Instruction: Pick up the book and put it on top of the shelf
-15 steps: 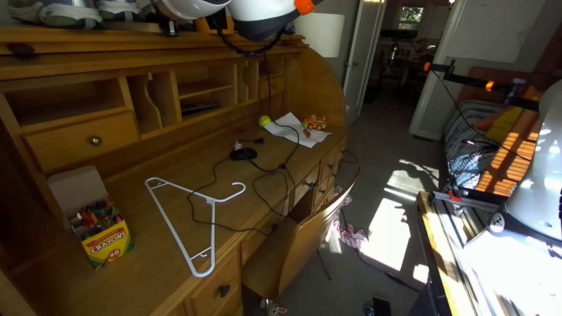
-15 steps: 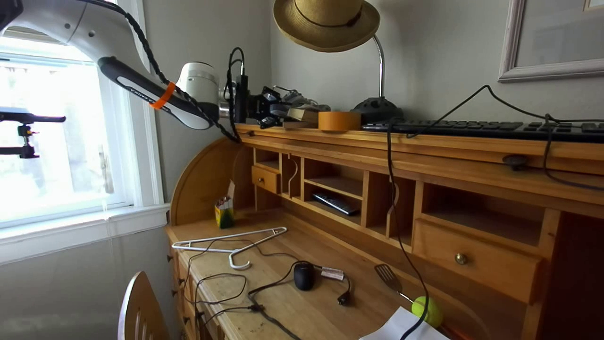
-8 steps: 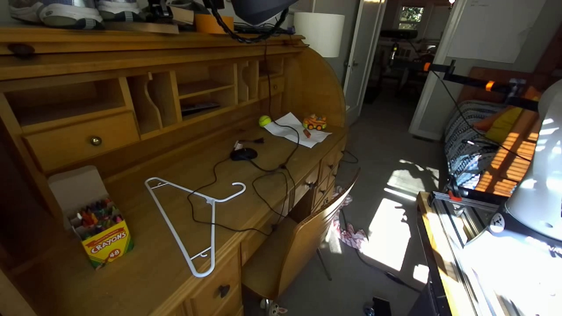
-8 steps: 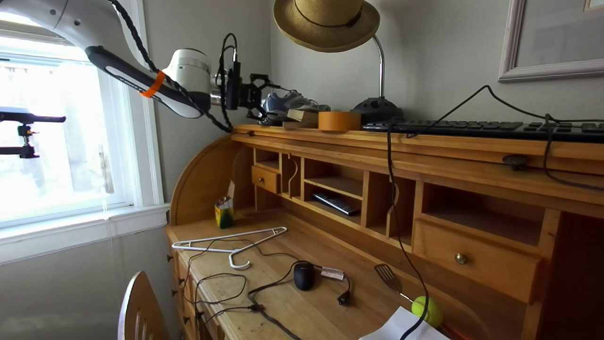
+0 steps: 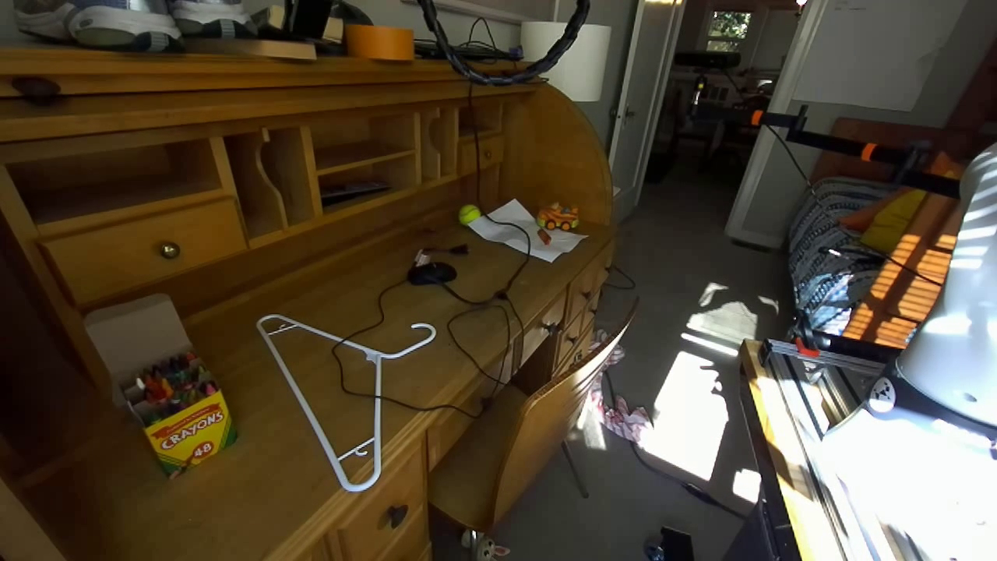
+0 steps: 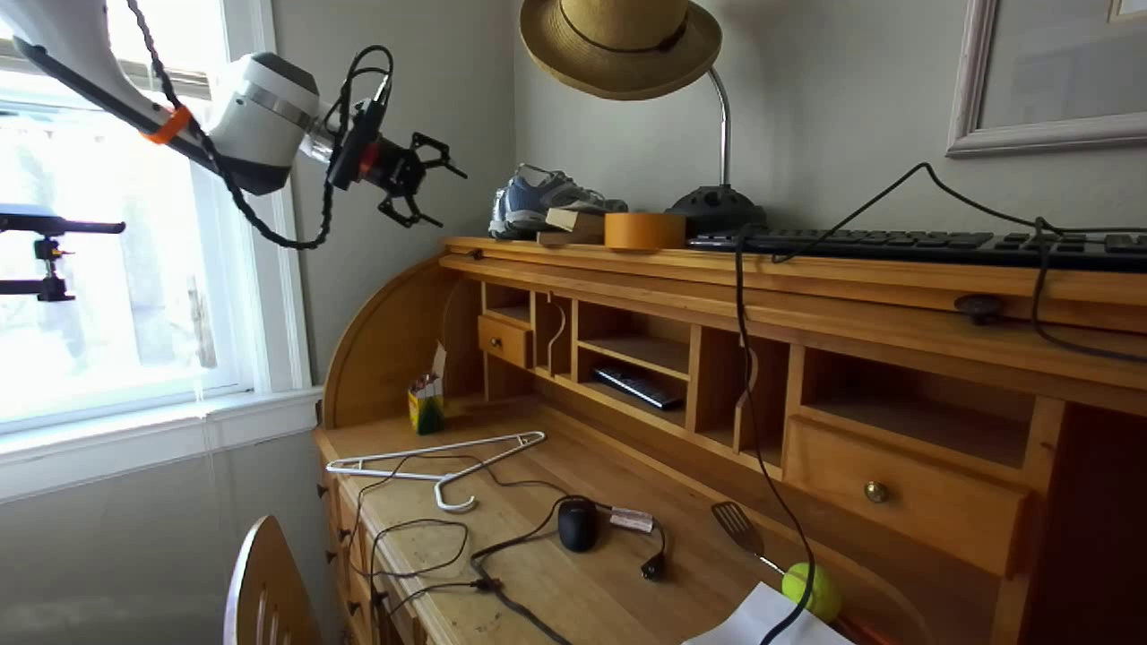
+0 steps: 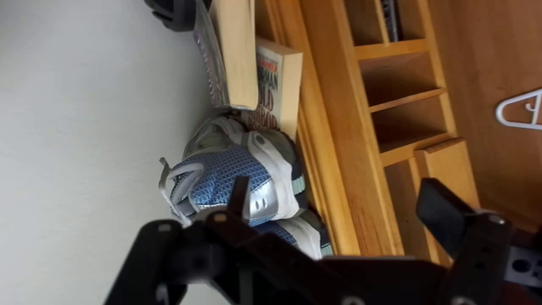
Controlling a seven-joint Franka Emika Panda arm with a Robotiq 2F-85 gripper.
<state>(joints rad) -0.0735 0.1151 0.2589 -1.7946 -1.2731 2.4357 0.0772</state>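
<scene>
Atop the light-brown shelf, the book rests tilted on a second paperback. From the wrist camera, the book shows pale page edges and a dark cover, its top cut off by the frame. My gripper hangs in the air off the shelf's window-side end, open, with nothing between its fingers. In the wrist view the gripper has its fingers wide apart, apart from the book. In an exterior view a dark shape partly hides the book.
Blue-grey shoes stand beside the books. An orange tape roll, a lamp base and a keyboard share the top board. On the desk below lie a white hanger, a crayon box and loose cables.
My gripper has drawn back from the shelf top, up and toward the window, and its jaws stand wider than a second ago. The book stays on the top board.
</scene>
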